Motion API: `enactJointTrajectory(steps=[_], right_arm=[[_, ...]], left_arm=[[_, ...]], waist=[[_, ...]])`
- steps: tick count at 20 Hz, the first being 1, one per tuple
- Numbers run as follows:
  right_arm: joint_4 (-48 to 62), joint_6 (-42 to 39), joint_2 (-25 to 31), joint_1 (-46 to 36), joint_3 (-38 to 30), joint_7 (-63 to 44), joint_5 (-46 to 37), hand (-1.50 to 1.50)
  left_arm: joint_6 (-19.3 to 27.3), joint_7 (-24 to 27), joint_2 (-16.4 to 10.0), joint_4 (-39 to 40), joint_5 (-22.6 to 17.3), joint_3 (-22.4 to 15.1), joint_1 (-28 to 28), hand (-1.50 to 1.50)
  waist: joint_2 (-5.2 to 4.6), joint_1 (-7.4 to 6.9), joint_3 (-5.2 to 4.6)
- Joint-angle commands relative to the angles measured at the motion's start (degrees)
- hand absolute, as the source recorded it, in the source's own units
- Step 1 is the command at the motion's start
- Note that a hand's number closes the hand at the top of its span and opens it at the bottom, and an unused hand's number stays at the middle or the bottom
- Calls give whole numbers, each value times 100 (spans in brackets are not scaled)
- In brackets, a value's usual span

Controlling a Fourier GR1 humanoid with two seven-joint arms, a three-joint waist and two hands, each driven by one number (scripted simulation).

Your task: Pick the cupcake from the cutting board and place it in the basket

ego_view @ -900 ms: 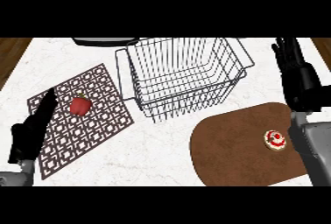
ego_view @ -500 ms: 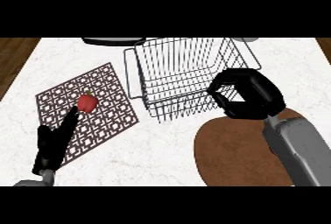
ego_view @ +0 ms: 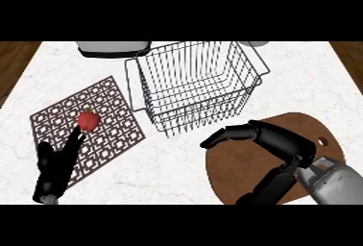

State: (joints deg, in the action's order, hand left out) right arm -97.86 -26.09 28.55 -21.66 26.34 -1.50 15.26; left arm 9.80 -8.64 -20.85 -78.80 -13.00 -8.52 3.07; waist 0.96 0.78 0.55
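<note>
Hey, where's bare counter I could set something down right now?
Bare counter between the patterned mat and cutting board, in front of the basket; also right of the basket. Crowded: right hand covers the board, left hand on mat.

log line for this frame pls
right hand over cutting board | cupcake not visible | basket holds no cupcake | left hand open on mat by red fruit
</note>
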Motion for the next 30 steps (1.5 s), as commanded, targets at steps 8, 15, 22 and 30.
enactJointTrajectory(steps=[8, 15, 22, 30], right_arm=[[-149, -1229, 2258, -2116, -1081, -645, -1113, -150], [540, -3351, 3307, -3025, -1148, -543, -492, -150], [922, -4448, 3641, -3544, -861, -174, -963, -150], [993, -4270, 3636, -3305, -724, 532, -1484, -150]], left_arm=[[-35, -332, 217, 163, 40, -228, 154, 0], [-213, -377, 136, 134, -57, -120, 165, 0], [-478, -480, -169, -196, -162, 54, 335, 0], [-184, -525, 235, -127, 78, -121, 304, 0]], waist=[[-107, -144, -71], [-131, -178, -75], [-134, -247, -59], [-135, -176, -48]])
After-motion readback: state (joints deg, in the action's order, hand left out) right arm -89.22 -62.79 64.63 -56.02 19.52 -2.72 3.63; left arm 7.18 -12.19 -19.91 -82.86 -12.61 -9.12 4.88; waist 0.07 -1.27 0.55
